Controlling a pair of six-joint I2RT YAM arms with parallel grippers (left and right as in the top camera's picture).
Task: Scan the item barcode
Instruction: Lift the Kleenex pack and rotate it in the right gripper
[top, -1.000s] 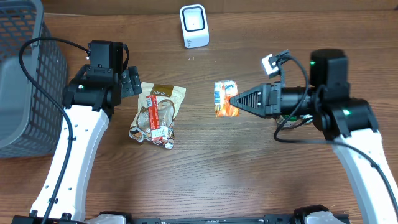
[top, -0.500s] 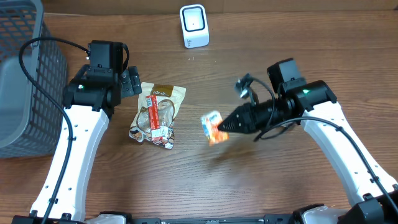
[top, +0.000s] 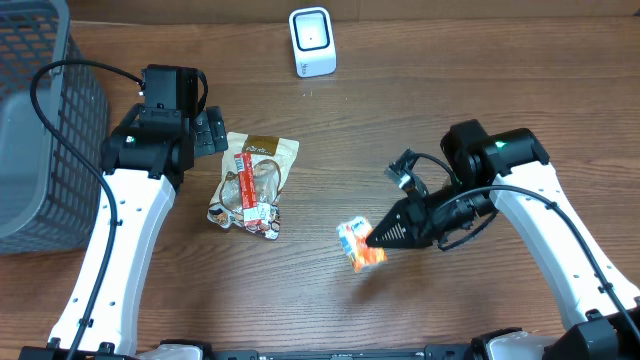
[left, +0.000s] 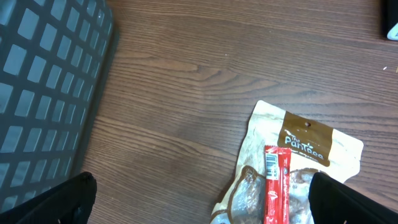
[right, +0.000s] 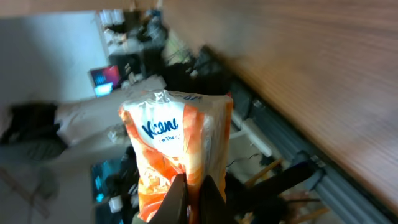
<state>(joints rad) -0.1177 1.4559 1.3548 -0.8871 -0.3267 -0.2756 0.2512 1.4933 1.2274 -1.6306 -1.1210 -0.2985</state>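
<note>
Both arms are built alike from where I sit: long white shells on the links, black housings at the joints. On the left arm (top: 120, 230) a black cable (top: 36, 100) loops wide to the boxy black wrist block (top: 172, 88), and the left tool (top: 210, 132) has black, round-tipped fingers (left: 74, 196). The right arm (top: 560, 240) shows a small green light (top: 499, 147) on its black joint, a thin black lead (top: 428, 158) curling by the wrist, and the right tool (top: 378, 237) is dark and wedge-shaped.

Between my right fingers (right: 178, 198), the tissue pack (right: 177, 146) is orange and white with blue lettering. Below my left fingers (left: 53, 200), a tan pouch (left: 298, 155) bears a red strip (left: 275, 186).
</note>
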